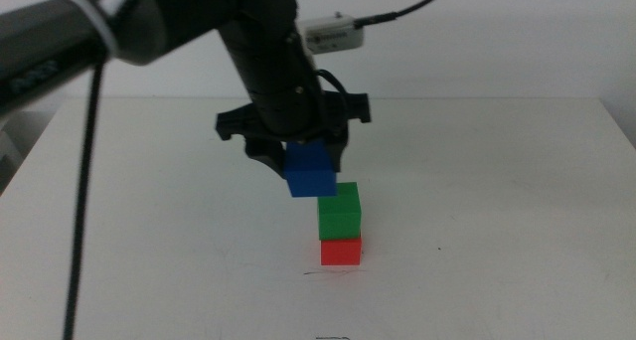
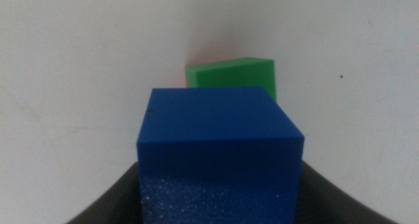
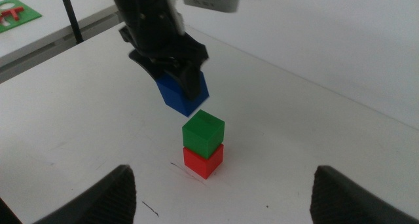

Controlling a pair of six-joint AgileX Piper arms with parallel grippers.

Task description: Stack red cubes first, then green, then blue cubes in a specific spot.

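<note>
Fingers of my left gripper [image 1: 303, 161] are clamped on the blue cube [image 1: 310, 171], which hangs in the air just above and a little left of the stack, clear of it. In my left wrist view the blue cube [image 2: 219, 152] fills the space between my dark jaws, with the green cube [image 2: 232, 76] showing beyond it. Further right on the white table [image 1: 497, 201], the green cube [image 1: 340, 213] sits squarely on the red cube [image 1: 341, 251]. The red cube rests just behind a thin dark line [image 1: 328, 273] on the tabletop. My right gripper [image 3: 222, 191] waits well back from the stack, its jaws spread wide and holding nothing; from there I see the green cube [image 3: 203, 132] on the red cube [image 3: 203, 161].
</note>
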